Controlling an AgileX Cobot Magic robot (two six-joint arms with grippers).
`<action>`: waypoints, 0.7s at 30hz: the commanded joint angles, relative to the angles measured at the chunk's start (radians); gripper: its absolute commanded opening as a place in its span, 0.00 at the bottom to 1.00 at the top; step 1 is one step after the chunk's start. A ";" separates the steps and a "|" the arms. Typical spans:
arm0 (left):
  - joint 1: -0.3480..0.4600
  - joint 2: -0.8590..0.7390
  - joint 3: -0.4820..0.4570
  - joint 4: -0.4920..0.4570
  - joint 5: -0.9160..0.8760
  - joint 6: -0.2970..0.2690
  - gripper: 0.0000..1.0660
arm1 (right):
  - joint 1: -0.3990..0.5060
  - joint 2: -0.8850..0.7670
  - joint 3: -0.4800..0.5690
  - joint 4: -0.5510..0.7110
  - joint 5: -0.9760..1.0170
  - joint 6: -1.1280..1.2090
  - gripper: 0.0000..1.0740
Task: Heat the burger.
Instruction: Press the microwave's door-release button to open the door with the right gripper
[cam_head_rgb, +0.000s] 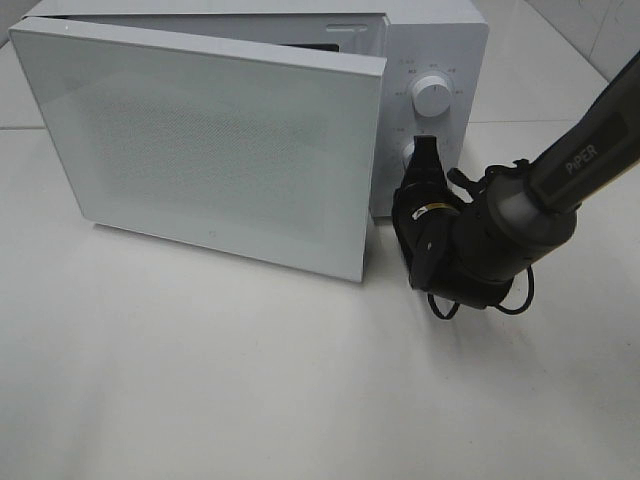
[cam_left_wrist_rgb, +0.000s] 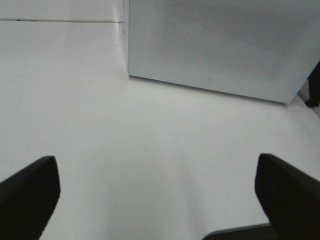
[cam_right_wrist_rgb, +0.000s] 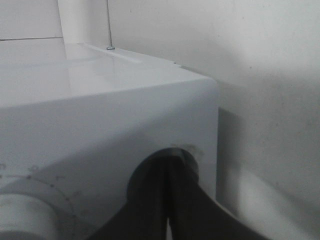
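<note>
The right gripper (cam_head_rgb: 425, 152) is clenched. Its black matte fingers (cam_right_wrist_rgb: 200, 215) are pressed flat together, with the tips at the lower knob (cam_head_rgb: 409, 152) of the microwave (cam_head_rgb: 440, 40); I cannot tell whether they touch it. Its dark grey, tube-shaped arm (cam_head_rgb: 590, 150) comes in from 3 o'clock in the high view, and a thin black cable (cam_head_rgb: 480, 300) loops under the wrist. At 12 o'clock from the lower knob sits the upper knob (cam_head_rgb: 432, 96), a round, smooth white one. The microwave is a white box with rounded corners and a slight sheen. Its door (cam_head_rgb: 220, 150), a flat white slab with a fine dotted panel, stands ajar towards 9 o'clock of the knobs.

The left gripper (cam_left_wrist_rgb: 157, 175) is released, its two blunt black fingers (cam_left_wrist_rgb: 30, 195) wide apart above the smooth white table (cam_head_rgb: 250, 380), with the door's lower edge near 1 o'clock.

The burger cannot be seen; the door hides the inside of the microwave.
</note>
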 joint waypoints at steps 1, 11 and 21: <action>0.002 -0.018 0.004 -0.002 -0.009 -0.002 0.92 | -0.034 -0.010 -0.065 -0.069 -0.214 0.003 0.00; 0.002 -0.018 0.004 -0.002 -0.009 -0.002 0.92 | -0.034 -0.013 -0.065 -0.061 -0.201 -0.014 0.00; 0.002 -0.018 0.004 -0.002 -0.009 -0.002 0.92 | -0.032 -0.041 -0.064 -0.062 -0.151 -0.012 0.00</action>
